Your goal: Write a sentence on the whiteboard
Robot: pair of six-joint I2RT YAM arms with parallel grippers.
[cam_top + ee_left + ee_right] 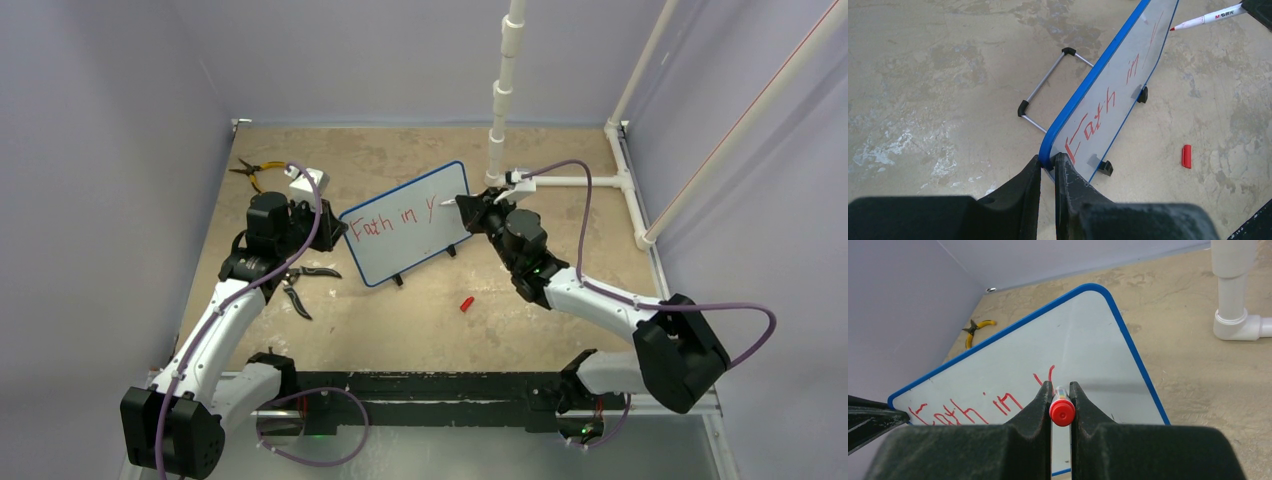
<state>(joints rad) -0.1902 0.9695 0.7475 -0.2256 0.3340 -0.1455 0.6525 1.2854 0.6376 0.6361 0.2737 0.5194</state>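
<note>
My right gripper (1060, 390) is clamping the marker (1062, 411) by its tail, so that the tip is pointing at the whiteboard (420, 245) just past the "y". My left gripper (1048, 161) is pinching the board's blue corner, bracing it against the pen's push. The board is standing on its feet between my arms. The sentence (393, 222) is reading "Fath in y", which I judge unfinished.

Lavender-grey walls (100, 150) rise beyond and outboard of the left gripper (333, 230) and right gripper (472, 207). Beneath them lies a mottled beige tabletop (400, 330), scuffed whitish. A white PVC pipe frame (502, 100) stands just beyond the right gripper.
</note>
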